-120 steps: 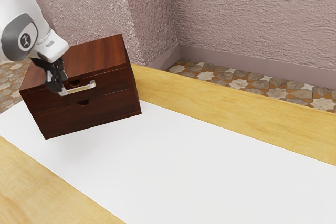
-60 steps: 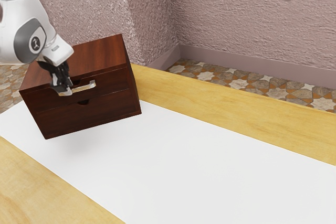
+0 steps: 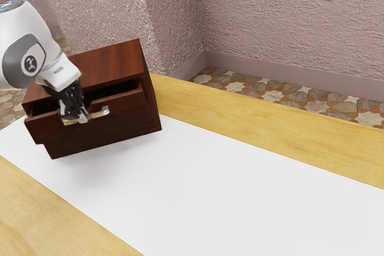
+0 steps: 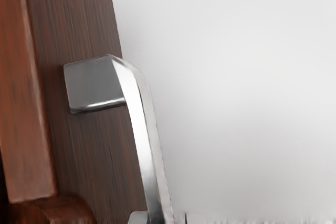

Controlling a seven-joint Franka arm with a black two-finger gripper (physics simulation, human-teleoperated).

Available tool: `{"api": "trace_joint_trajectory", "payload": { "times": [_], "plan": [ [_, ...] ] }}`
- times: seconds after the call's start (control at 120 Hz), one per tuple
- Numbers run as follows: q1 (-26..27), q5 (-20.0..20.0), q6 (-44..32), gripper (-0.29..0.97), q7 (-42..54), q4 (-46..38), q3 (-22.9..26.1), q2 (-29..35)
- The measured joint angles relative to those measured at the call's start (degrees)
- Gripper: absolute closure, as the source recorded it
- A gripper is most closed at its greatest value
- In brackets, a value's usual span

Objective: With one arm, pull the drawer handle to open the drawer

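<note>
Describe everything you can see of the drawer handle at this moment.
The handle is a flat, silvery bar that looks like brushed metal. It is bent at its end into a square foot that sits flush on the dark wood front of the top drawer. It runs along that front, standing off from it. The pincer is shut on it near its end on the exterior view's left. Its drawer stands slightly pulled out of the chest.

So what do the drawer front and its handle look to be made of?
Drawer front: dark wood, apparently, with streaked grain and a matte finish. Handle: likely brushed metal, silvery-grey with soft highlights along its bent bar.
</note>
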State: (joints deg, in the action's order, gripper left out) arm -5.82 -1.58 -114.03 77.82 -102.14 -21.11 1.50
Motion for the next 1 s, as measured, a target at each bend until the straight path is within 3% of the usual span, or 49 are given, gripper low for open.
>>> {"api": "trace_joint_trajectory", "payload": {
  "times": [0.2,0.292,0.65,0.808,1.0],
  "plan": [
    [0.4,-0.9,-0.7,0.74,0.4,-5.5,0.4,3.3],
    [1.0,-1.1,-0.7,0.69,0.6,-7.2,0.4,5.1],
    [5.0,-4.1,-1.4,0.8,0.9,-16.7,1.3,14.7],
    [4.9,-8.1,-1.3,0.76,0.1,-19.1,3.7,18.2],
    [4.4,-9.5,-1.0,0.7,-0.7,-19.3,3.9,18.3]
  ]
}}
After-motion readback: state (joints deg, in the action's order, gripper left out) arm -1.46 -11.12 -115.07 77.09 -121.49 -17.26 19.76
